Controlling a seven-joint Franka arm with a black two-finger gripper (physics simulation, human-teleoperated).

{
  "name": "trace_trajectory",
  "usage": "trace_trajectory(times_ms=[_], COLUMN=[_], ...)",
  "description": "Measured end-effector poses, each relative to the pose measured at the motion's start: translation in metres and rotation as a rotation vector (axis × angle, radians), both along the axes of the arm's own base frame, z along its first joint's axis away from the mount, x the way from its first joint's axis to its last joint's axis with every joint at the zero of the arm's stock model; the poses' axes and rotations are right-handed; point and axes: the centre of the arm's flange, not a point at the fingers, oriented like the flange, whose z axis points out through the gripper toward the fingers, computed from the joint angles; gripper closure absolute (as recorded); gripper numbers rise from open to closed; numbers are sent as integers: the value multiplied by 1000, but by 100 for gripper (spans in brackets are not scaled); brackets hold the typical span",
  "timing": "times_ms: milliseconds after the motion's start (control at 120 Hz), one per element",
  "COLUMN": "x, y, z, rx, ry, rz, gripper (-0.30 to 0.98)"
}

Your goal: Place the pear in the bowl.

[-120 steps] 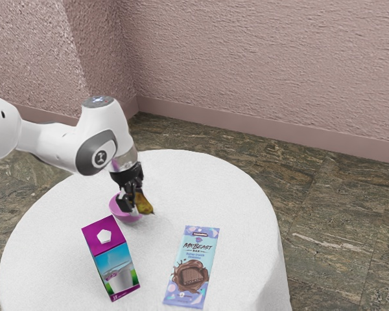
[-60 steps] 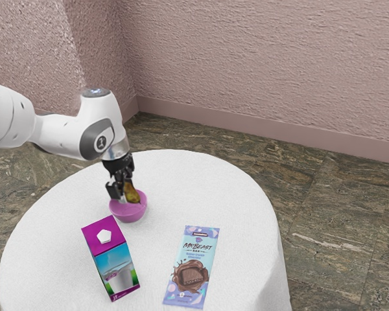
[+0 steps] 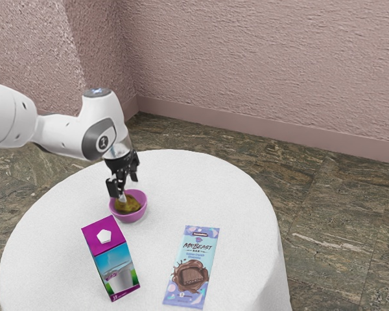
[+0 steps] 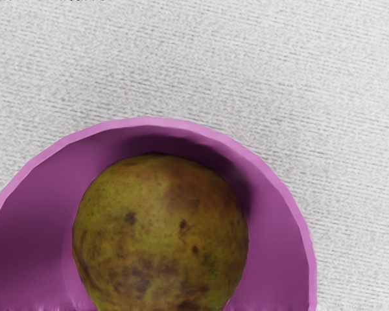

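Mottled green-brown pear [image 4: 159, 227] — dark spots, purple bowl [image 4: 280, 253]; white tablecloth [image 3: 233, 194], pink wall [image 3: 266, 65]

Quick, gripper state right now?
Gripper: open, fingers apart and holding nothing; the pear is in the bowl below it.

The bowl [image 4: 277, 240] looks smooth plastic, the tablecloth [image 3: 233, 194] matt fabric, the wall [image 3: 259, 58] rough.

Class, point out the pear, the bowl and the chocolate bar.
Pear [image 4: 161, 233]: wrist view, its rounded body.
Bowl [image 4: 282, 201]: wrist view, its rim.
Chocolate bar [image 3: 200, 241]: exterior view, the wrapper's printed name.
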Motion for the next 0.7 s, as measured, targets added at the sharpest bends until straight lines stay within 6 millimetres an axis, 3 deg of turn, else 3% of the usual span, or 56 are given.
trace_trajectory(times_ms=[133,283,333,450,542,608,700], x=[-1,-2,4,30,27,16,2], y=[-8,-12,-15,-41,-57,-66,-70], z=[10,51,75,168,232,264,278], rx=[-3,9,20,53,81,90,80], ry=[0,-5,-22,-86,-106,-89,-34], rz=[-83,-288,-397,-668,-844,-957,-1083], gripper=[3,1,1,1,0,0,0])
